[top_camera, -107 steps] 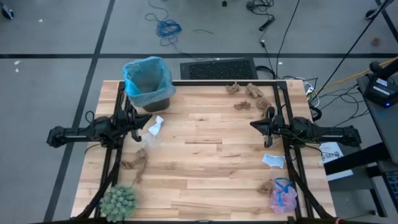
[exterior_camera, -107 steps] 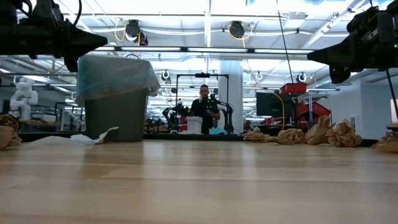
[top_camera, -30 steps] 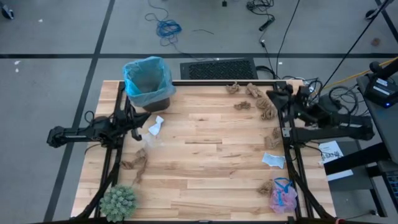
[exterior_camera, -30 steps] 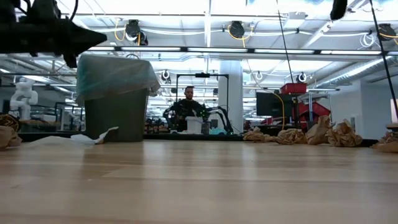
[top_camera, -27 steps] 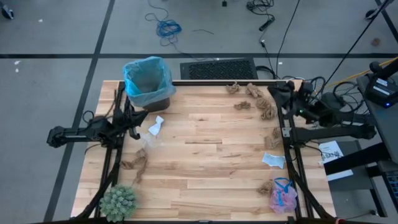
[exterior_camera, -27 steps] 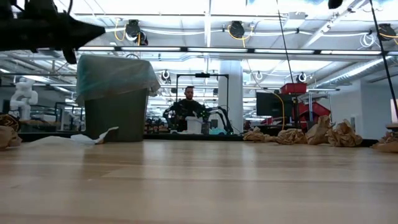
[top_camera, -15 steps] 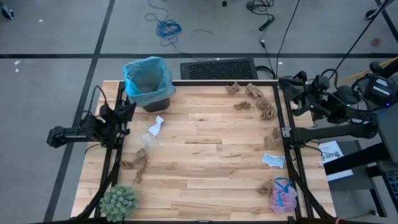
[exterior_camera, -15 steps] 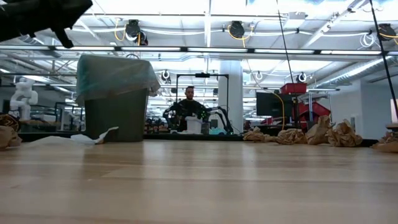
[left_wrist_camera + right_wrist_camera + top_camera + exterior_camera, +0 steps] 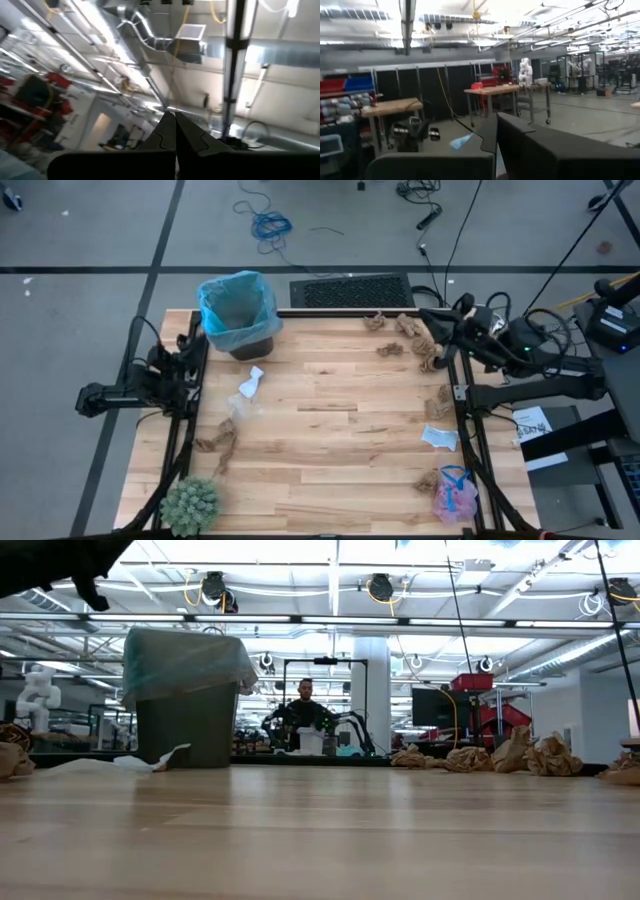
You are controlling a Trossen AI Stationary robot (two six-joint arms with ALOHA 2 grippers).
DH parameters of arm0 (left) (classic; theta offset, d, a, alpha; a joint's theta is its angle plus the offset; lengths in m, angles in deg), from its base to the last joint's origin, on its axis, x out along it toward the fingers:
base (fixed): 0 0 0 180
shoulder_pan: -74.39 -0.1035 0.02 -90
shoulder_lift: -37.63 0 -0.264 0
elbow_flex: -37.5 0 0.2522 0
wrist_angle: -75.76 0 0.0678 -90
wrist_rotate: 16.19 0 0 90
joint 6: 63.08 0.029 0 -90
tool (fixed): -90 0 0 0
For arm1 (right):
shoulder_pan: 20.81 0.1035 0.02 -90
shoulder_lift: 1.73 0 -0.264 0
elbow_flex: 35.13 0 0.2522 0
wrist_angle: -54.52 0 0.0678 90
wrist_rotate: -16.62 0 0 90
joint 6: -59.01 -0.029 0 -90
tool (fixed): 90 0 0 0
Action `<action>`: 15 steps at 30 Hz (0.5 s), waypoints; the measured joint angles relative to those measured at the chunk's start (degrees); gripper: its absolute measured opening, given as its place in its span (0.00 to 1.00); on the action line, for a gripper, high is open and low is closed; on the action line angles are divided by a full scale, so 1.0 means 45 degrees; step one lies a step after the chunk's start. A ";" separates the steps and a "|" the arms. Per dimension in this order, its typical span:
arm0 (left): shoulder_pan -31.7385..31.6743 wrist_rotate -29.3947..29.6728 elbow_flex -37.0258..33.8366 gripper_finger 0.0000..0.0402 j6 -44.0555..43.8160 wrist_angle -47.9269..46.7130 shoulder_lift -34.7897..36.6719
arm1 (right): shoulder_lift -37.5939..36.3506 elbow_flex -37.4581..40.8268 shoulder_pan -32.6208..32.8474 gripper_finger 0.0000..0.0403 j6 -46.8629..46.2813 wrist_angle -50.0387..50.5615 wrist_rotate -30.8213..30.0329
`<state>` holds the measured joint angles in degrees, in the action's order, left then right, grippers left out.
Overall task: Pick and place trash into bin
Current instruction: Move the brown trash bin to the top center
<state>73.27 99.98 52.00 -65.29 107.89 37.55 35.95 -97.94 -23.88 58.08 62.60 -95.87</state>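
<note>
The left gripper (image 9: 175, 131) points upward at the ceiling, its two dark fingers (image 9: 162, 135) pressed together so that their tips meet with no gap, and nothing between them. Beyond them run silver metal ventilation ducts (image 9: 150, 30) across a pale ceiling, with a square white vent (image 9: 190, 33) close by. A dark vertical pole (image 9: 235, 65) crosses the ceiling. Red and dark blurred shapes (image 9: 37, 105) sit low in the room.

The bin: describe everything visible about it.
The bin is a small dark wastebasket lined with a light-blue plastic bag that folds over its rim. It stands upright at the table's far left corner, mouth open upward. Nothing visible inside from above. A white paper scrap lies on the wood just in front of it, apart. No gripper touches it.
</note>
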 joint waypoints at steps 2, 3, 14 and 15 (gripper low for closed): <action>0.0000 0.0421 0.0081 0.00 0.0503 -0.0047 -0.0141 | 0.0090 0.0018 -0.0155 0.00 -0.0045 0.0012 -0.0010; 0.0000 0.0604 0.0212 0.00 0.0684 -0.0035 -0.0320 | 0.0105 0.0018 -0.0237 0.00 -0.0138 -0.0005 -0.0005; 0.0005 0.1065 0.2338 0.00 0.1253 -0.0316 -0.3492 | 0.0212 0.0018 -0.0773 0.00 -0.0612 -0.0025 0.0003; 0.0005 0.1085 0.2427 0.00 0.1259 -0.0308 -0.3673 | 0.0221 0.0018 -0.0816 0.00 -0.0612 -0.0025 0.0003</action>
<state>73.29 104.86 62.92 -59.63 106.50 21.02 36.94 -97.86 -27.56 55.32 62.48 -95.86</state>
